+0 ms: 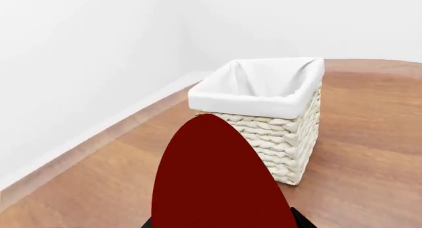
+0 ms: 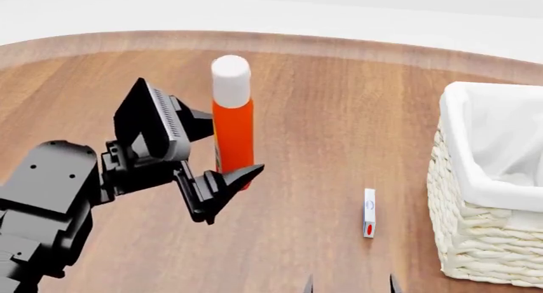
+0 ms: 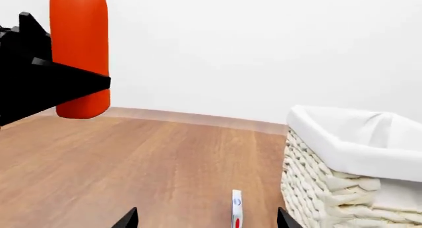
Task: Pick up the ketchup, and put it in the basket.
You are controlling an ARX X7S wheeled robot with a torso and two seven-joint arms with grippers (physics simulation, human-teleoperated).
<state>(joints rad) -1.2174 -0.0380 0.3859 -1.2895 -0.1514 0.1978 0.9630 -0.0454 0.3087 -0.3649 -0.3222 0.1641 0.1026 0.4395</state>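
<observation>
Brown wooden floor (image 2: 339, 128) under white walls. At left, left gripper (image 2: 212, 156) clamped on the ketchup (image 2: 233, 124), bottle upright and lifted clear of the floor, white cap up. Further right, 1 small white box (image 2: 369, 221) lying on the floor. At far right, the basket (image 2: 475, 255), well apart from the bottle. Right gripper (image 2: 350, 285) spread open, only 2 fingertips showing.
</observation>
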